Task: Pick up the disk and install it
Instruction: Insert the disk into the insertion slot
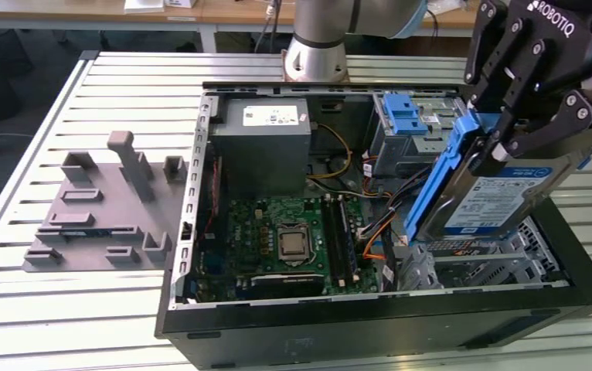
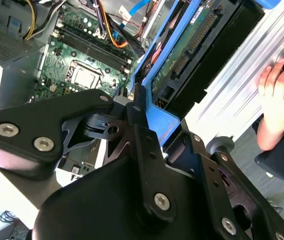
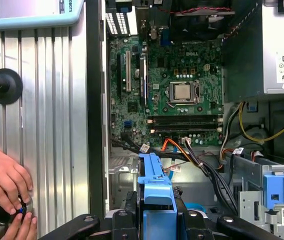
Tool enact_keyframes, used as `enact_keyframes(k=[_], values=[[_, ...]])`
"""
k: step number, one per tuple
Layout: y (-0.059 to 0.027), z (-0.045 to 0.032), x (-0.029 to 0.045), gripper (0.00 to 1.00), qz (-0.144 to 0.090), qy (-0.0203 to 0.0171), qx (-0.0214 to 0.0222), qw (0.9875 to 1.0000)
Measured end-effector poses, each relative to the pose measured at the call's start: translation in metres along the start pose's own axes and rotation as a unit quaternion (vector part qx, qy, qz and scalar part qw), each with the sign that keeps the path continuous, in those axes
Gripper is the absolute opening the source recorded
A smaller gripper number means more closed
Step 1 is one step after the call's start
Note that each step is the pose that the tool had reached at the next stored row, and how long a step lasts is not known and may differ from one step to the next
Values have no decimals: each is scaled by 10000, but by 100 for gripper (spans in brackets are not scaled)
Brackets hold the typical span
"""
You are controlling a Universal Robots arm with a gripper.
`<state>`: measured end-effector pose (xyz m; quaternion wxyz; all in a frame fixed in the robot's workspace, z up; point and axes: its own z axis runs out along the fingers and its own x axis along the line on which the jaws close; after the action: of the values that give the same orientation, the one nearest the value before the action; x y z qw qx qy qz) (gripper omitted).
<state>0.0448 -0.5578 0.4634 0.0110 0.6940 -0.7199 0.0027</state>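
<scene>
The disk point(image 1: 494, 199), a silver drive with a white-and-blue label and blue carrier rails, hangs tilted on edge over the right front part of the open computer case point(image 1: 379, 309). My gripper point(image 1: 509, 137) is shut on the disk's upper end, one finger on each side. The disk's lower end sits just above a metal drive bay point(image 1: 481, 259). In the second wrist view the disk's green circuit-board side point(image 2: 182, 50) and blue rail point(image 2: 157, 117) run away from the fingers point(image 2: 138, 112). In the first wrist view the blue rail point(image 3: 154, 182) stands between the gripper's black links.
Inside the case are the motherboard point(image 1: 286, 232), the grey power-supply box point(image 1: 265, 131), a metal cage with a blue latch point(image 1: 409, 116) and loose cables point(image 1: 379, 224). A grey fixture point(image 1: 100, 209) lies on the slatted table. A person's hand point(image 3: 2, 175) rests on the table beside the case.
</scene>
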Motion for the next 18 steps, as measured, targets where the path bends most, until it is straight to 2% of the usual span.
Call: enact_keyframes(k=[9,18], values=[[-135,14,-5,36,0,1,0,10000],[-237,64,-10,36,0,1,0,10000]])
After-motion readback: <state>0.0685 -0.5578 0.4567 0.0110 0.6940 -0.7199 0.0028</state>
